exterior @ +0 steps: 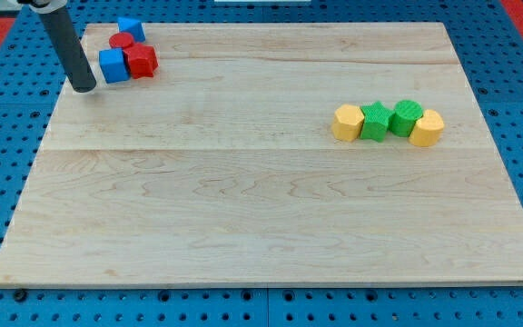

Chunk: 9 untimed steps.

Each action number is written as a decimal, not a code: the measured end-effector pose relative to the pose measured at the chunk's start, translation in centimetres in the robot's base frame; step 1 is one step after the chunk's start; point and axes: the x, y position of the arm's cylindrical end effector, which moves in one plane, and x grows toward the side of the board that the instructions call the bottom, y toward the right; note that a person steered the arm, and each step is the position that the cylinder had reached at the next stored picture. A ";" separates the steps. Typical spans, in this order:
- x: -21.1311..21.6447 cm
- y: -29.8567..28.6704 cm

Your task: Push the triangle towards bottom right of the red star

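Note:
A blue triangle (132, 28) lies at the board's top left corner, at the top of a tight cluster. A red star (142, 61) sits just below and to the right of it. A red cylinder (121, 41) lies between them, touching both. A blue cube (113, 65) touches the star's left side. My tip (83, 88) rests near the board's left edge, just left of and slightly below the blue cube, apart from it. The rod leans up to the view's top left.
At the view's right a row of touching blocks lies on the wooden board (261, 209): a yellow hexagon (346, 123), a green star (374, 122), a green cylinder (407, 117) and a yellow heart (428, 128). Blue pegboard surrounds the board.

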 end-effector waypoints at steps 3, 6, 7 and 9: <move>-5.8 -5.5; -14.2 -5.3; -14.2 -5.3; -14.2 -4.0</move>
